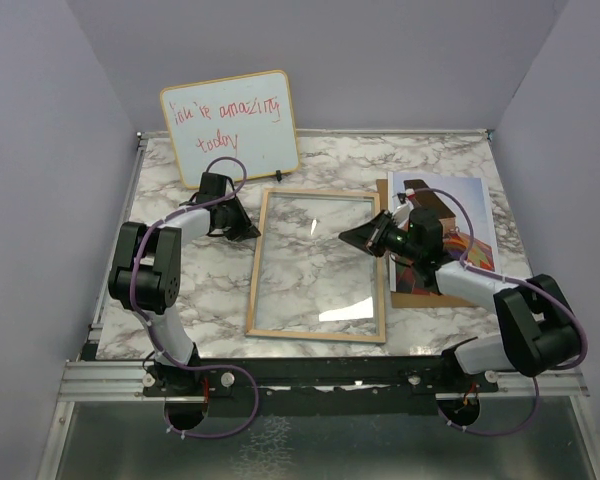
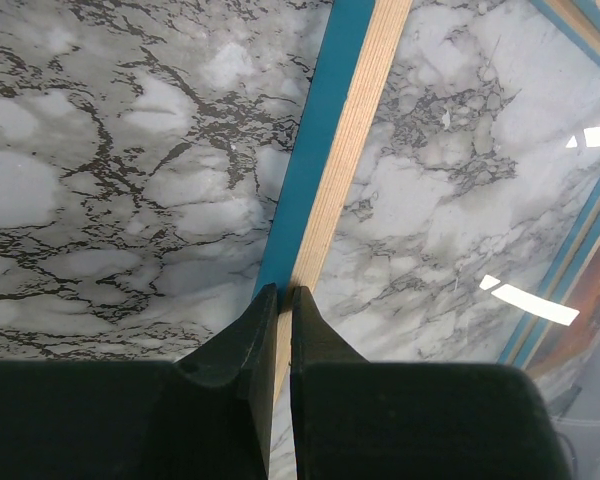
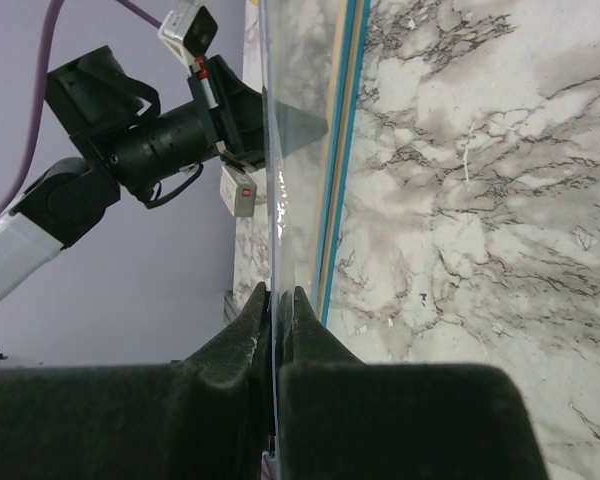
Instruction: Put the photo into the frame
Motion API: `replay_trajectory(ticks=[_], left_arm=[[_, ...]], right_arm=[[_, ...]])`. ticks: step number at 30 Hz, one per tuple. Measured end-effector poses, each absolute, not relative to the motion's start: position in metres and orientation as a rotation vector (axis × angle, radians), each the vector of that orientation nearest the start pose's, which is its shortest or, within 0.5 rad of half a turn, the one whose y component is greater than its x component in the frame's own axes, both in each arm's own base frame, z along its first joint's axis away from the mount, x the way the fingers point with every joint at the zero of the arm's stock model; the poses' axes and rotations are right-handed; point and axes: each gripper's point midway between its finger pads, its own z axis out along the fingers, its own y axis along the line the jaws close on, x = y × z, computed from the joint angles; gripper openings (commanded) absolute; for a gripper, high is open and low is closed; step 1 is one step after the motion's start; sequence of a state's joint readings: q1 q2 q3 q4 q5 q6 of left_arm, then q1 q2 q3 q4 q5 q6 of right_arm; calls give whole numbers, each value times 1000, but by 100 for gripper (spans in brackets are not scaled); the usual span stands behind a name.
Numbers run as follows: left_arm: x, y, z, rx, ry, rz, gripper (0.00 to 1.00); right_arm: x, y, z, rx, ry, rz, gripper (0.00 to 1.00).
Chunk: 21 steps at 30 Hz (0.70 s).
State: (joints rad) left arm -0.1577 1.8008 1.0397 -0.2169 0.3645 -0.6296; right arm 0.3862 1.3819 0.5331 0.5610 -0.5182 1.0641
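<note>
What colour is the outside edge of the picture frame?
Bright blue on the frame, clearest in the left wrist view.

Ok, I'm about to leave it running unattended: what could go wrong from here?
1. The right fingers seem to pinch only the thin clear pane; it could slip out or crack.
2. The left fingers hold the frame rail by their tips, so it could twist free.
3. The right arm lies over the photo; a sweep might drag it.

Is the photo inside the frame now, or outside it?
Outside. The photo lies right of the frame, on a brown board; only the marble table shows through the frame's pane.
</note>
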Motion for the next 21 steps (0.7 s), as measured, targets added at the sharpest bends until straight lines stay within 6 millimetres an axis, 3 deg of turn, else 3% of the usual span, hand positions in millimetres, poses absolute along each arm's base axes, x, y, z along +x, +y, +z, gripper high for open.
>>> replay_trajectory(ticks=[21], left_arm=[[381,-147,36,-470,2596,-741,10]], right_arm=[[297,234,115,377,2155,1298,0]])
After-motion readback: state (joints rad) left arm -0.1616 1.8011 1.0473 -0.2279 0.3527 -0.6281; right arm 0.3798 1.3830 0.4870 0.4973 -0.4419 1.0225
